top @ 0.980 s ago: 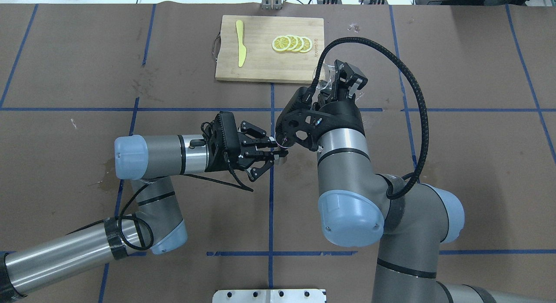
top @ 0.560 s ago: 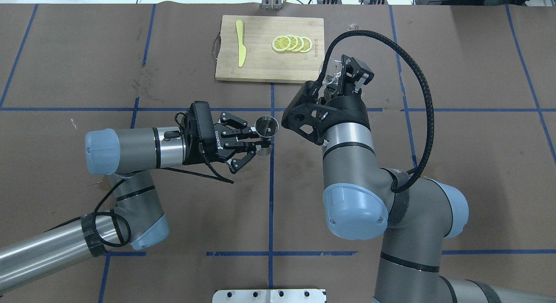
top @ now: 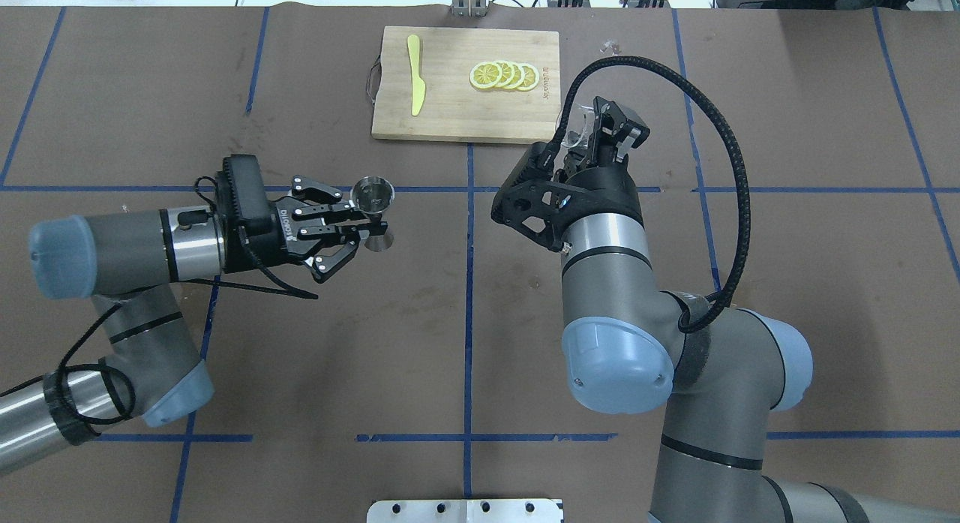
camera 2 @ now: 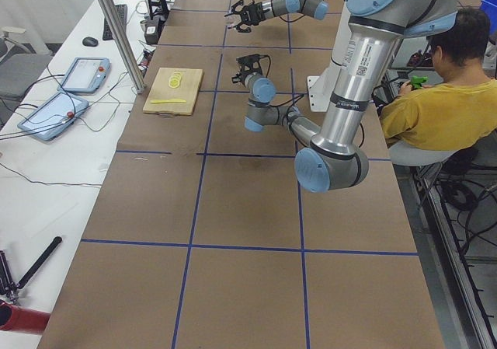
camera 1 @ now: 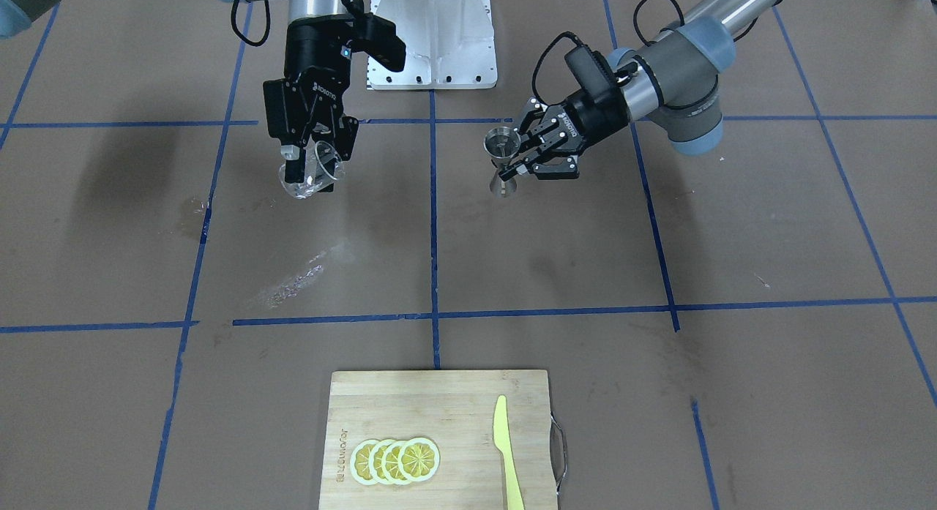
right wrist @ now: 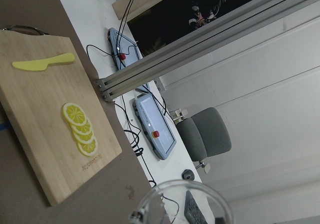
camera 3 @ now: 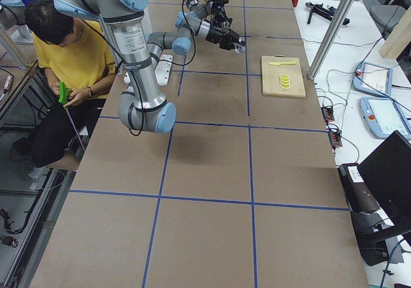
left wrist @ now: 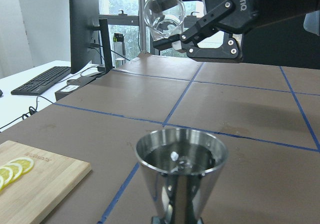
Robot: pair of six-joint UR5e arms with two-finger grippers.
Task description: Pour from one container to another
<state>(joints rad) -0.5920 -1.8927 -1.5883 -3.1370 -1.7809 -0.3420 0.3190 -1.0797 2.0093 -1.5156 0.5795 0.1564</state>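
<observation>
My left gripper is shut on the narrow waist of the steel jigger, which it holds upright above the table, left of the centre line. The left wrist view shows the jigger's open top cone close up, with a shiny dark inside. My right gripper is shut on the clear glass cup, which hangs tilted in the air. In the overhead view the cup sits just off the cutting board's near right corner. The two containers are well apart.
A bamboo cutting board lies at the table's far middle, with lemon slices and a yellow knife on it. A wet streak marks the paper. A seated person is beside the robot base.
My left arm has drawn back to the left with the jigger, away from the right arm. The right gripper, still on the cup, has shifted only slightly.
</observation>
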